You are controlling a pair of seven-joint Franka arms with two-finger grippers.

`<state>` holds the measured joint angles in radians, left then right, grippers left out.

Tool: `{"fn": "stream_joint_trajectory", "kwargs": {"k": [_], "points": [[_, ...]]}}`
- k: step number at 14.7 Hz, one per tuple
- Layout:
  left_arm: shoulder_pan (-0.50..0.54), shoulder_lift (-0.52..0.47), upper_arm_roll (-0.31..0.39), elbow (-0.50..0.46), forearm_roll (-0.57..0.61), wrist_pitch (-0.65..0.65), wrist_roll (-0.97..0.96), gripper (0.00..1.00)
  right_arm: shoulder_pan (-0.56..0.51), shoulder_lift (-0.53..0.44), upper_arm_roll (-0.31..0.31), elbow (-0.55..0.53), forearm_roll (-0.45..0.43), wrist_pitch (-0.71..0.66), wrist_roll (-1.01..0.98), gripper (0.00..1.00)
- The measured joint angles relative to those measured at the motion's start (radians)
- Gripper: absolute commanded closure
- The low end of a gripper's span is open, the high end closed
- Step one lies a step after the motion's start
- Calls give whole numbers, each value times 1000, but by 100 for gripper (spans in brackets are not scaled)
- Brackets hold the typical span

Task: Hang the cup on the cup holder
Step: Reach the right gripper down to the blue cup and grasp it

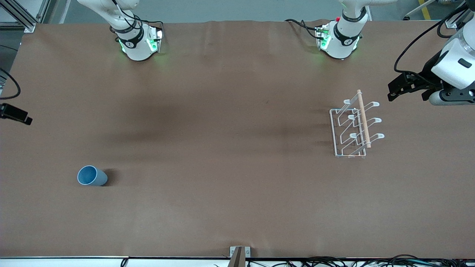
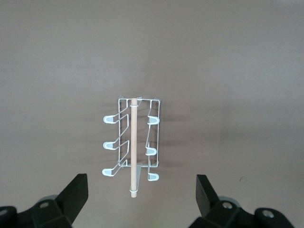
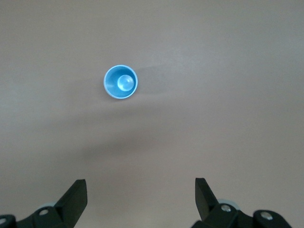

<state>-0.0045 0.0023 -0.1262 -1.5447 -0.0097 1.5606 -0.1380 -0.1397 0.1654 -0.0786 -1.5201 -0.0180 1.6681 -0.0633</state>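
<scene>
My left pincer [image 2: 141, 194] hangs released over the surface [image 1: 222, 111] near the cup holder [image 1: 354, 126]. My right pincer [image 3: 140, 197] hangs released too. The cup [image 1: 91, 175] apparently stands upright, well apart from the cup holder, toward the right arm's end.

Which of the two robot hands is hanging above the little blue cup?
The right gripper: its own camera looks straight down into the cup, standing mouth up. The left gripper, also open, hangs over the white wire rack instead.
</scene>
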Motion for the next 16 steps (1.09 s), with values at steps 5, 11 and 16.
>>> {"fn": "stream_joint_trajectory", "kwargs": {"k": [5, 11, 16], "points": [[-3, 1, 0, 0, 0, 0, 0, 0, -20, 122, 0, -57, 46, 165, -6, 3], [3, 1, 1, 0, 0, -15, 0, 0, -19, 262, 8, -74, 83, 345, -7, 9], [3, 1, 1, 0, 0, -15, 0, 0, -18, 362, 12, -75, 99, 470, -7, 11]]}}
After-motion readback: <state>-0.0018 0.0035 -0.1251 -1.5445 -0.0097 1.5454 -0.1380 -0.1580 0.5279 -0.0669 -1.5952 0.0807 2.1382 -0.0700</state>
